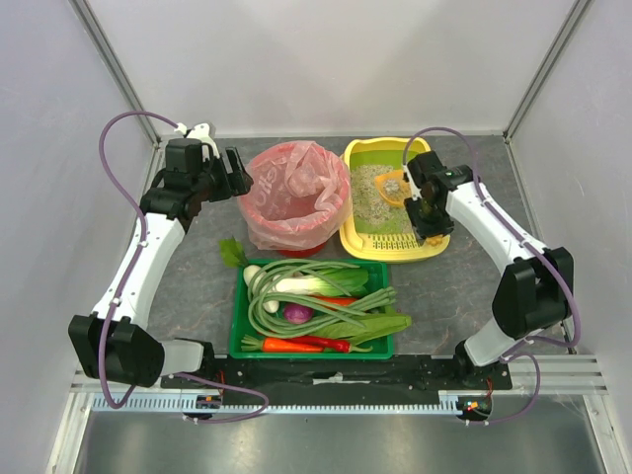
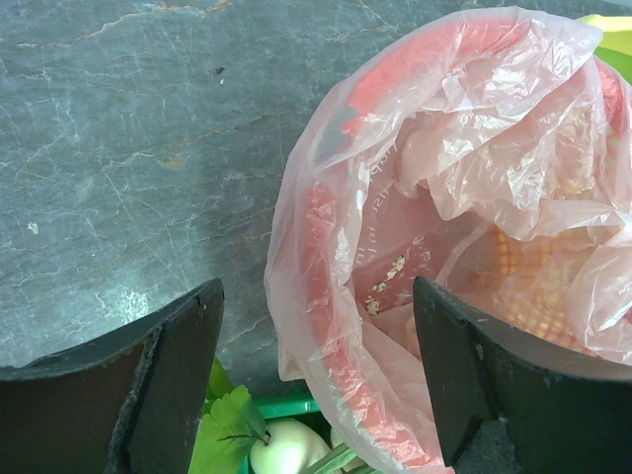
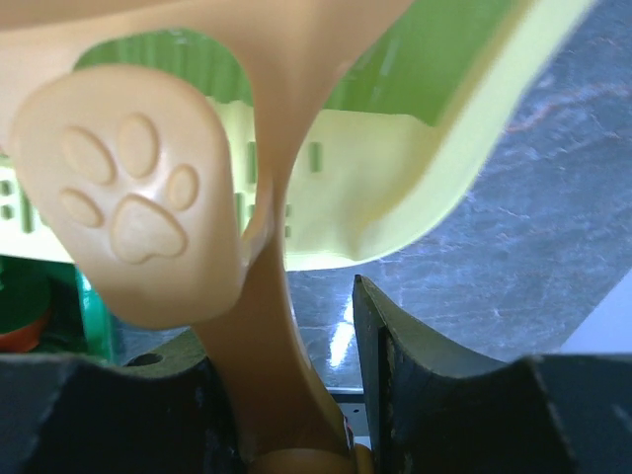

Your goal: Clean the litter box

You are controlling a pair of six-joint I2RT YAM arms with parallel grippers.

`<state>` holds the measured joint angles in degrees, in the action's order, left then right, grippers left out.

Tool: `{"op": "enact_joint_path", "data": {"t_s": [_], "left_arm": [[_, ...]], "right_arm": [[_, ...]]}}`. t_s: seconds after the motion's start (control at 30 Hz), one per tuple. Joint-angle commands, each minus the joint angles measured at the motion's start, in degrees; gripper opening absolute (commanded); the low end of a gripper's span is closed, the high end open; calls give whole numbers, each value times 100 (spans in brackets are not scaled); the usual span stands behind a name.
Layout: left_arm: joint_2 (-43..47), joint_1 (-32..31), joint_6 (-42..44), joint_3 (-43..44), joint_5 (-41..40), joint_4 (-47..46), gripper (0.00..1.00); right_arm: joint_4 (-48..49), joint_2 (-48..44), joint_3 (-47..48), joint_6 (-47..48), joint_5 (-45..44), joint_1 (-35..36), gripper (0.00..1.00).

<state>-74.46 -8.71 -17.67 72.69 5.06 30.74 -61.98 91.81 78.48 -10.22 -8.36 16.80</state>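
Left gripper [image 1: 237,174]: jaws wide, nothing between them; hanging just above the left rim of the red bin [image 1: 281,244].
Red bin: lined with a pink bag [image 2: 474,148], mouth open, a few pale grains on the inner fold; close beside the litter box, contact not clear.
Litter box [image 1: 380,253]: far right of the bench [image 1: 464,286], right of the bin and behind the green vegetable tray [image 1: 237,316]; grey-beige litter [image 1: 370,197] over its green floor.
Scoop [image 1: 395,186]: orange, paw print on the handle end, head low over the litter.
Right gripper [image 1: 419,197]: narrowed onto the scoop's handle, which fills the gap.
Step in hand: probably scooping, with some litter already carried to the bin.
Next move: calls for a level lift and a short swing left over the bag's mouth, then a tip.
Arms: left stretched up the left side, wrist turned toward the bin; right bent at the right edge, forearm reaching in over the box.
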Motion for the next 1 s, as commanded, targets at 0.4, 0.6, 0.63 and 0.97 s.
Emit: {"op": "enact_joint_path", "data": {"t_s": [0.4, 0.6, 0.63, 0.97], "left_arm": [[124, 18, -140, -44, 48, -183, 83], [89, 18, -114, 0, 57, -174, 83], [98, 18, -114, 0, 39, -156, 83], [-25, 18, -166, 9, 100, -200, 83]], "right_arm": [[-60, -58, 413, 55, -452, 602, 0], [-175, 65, 343, 90, -289, 164, 0], [-183, 13, 405, 73, -446, 244, 0], [-201, -102, 1677, 116, -1667, 824, 0]]}}
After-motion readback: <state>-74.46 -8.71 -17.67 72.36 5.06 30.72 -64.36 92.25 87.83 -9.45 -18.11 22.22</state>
